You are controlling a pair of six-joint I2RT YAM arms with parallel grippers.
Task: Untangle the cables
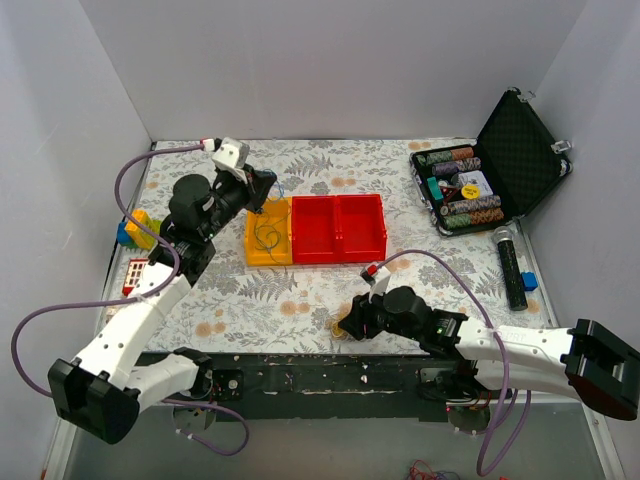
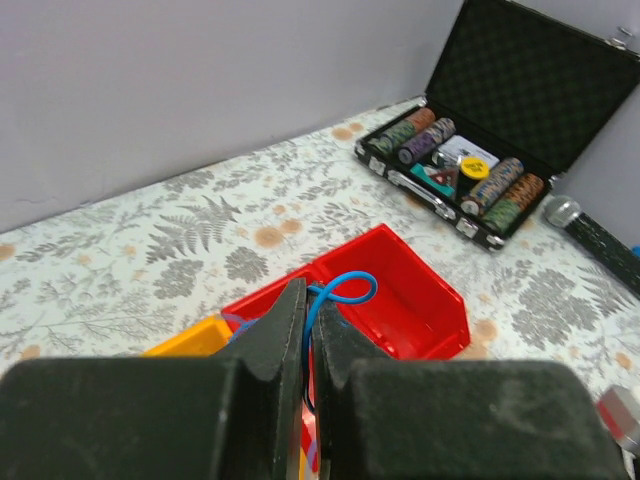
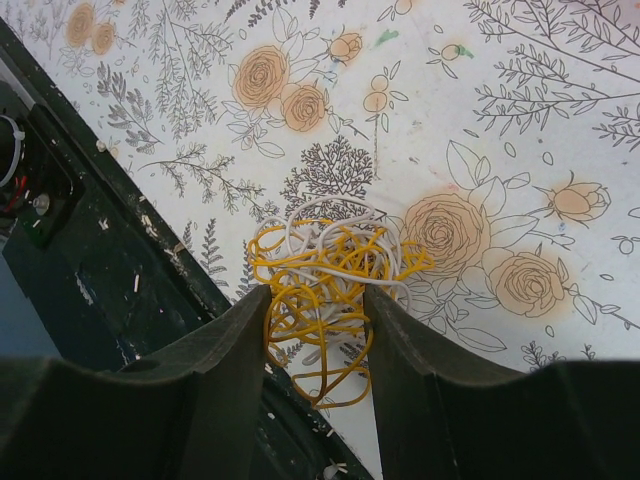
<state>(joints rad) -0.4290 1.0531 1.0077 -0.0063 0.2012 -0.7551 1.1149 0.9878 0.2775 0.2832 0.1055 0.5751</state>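
Two bunches of cable show, and neither looks sorted yet. The left gripper (image 2: 308, 300) has its fingers pressed almost together on a blue cable (image 2: 345, 288), which loops out beyond the tips above the red bin (image 2: 440, 330). In the overhead view that gripper hangs over the far end of the yellow bin (image 1: 249, 245), where more thin bluish-green cable (image 1: 266, 236) lies coiled on the bin's floor. Whether the pinched strand runs down into that coil I cannot tell.

The right gripper (image 3: 315, 300) is low at the near edge of the table (image 1: 300, 290). Its fingers are apart and astride a clump (image 3: 322, 250) of yellow and white cable that rests on the table. Strands fill the gap, but the jaws do not look to be squeezing. The yellow and white strands are thoroughly wound through each other.

I judge the work to be at an early stage. One blue strand is lifted, perhaps being drawn free, while the yellow-and-white clump is whole and has to be teased apart strand by strand.
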